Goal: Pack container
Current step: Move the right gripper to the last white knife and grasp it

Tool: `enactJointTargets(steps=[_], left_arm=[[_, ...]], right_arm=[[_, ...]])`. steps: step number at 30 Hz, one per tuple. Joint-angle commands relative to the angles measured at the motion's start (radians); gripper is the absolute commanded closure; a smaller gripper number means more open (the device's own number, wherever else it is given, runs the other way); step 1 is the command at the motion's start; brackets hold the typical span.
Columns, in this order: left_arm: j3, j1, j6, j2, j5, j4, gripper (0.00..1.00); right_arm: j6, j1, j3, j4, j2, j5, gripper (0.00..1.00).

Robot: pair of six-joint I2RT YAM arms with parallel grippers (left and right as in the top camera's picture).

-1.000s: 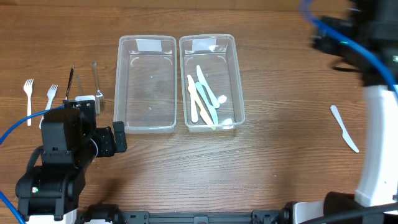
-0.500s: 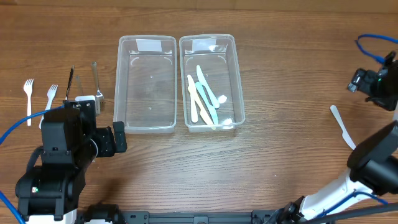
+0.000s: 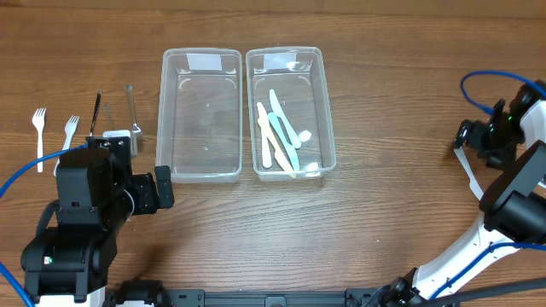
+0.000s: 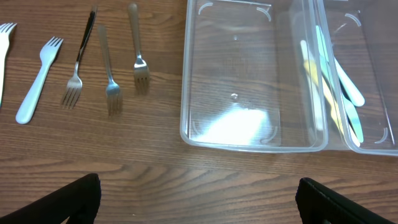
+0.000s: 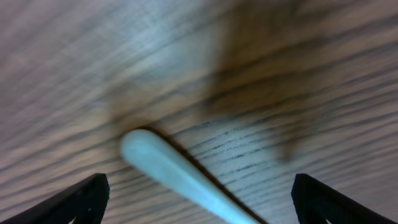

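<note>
**On the bench, both end effectors open, a knife lying outside the tubs**

At the middle of the brown, wood-grained bench (image 3: 384, 247) stand two clear rectangular plastic tubs with rounded corners, side by side along their long walls. The left tub (image 3: 200, 119) shows a glossy bare floor with a bright reflection. The right tub (image 3: 294, 72) holds a loose bundle of pastel plastic cutlery (image 3: 281, 141): smooth, flat cream, pale blue and white pieces lying lengthwise and overlapping toward its near end.

Left of the tubs, on the bare wood, lie two white plastic forks (image 4: 37, 81), matte with broad handles. Just beside them are three slim metal forks (image 4: 109, 74), their tines pointing toward the robot. One of the three has a dark handle.

The left end effector (image 4: 199, 202) hangs over the bench in front of the left tub. Its dark fingertips sit at the bottom corners of the left wrist view, spread wide, with nothing between them.

Well apart from the tubs, near the right edge, a white plastic knife (image 3: 466, 170) lies flat on the wood, slender with a rounded end. The right end effector (image 5: 199, 199) is low over it, fingers wide apart. In the blurred right wrist view the knife's rounded tip lies between the fingertips, clear of both, and is not gripped.
</note>
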Motion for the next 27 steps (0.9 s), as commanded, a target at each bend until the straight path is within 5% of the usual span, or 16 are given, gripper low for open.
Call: enactJointTargets(steps=[1,5,9,13,27], left_arm=[[0.023,0.005,-0.010,-0.003,0.018,0.005,0.00],[0.023,0.005,-0.010,-0.003,0.018,0.008,0.00],[0.023,0.005,-0.010,-0.003,0.018,0.008,0.00],[0.023,0.005,-0.010,-0.003,0.019,0.008,0.00],[0.023,0.005,-0.010,-0.003,0.019,0.007,0.00]], right_arm=[[0.000,-0.003,-0.084,0.035,0.002,0.040,0.05],[0.004,-0.003,-0.122,0.061,0.002,0.039,0.15],[0.005,-0.001,-0.126,0.073,0.002,0.038,0.46],[0.027,-0.001,-0.126,0.088,0.002,0.038,0.59],[0.045,-0.001,-0.126,0.110,0.002,0.034,0.76]])
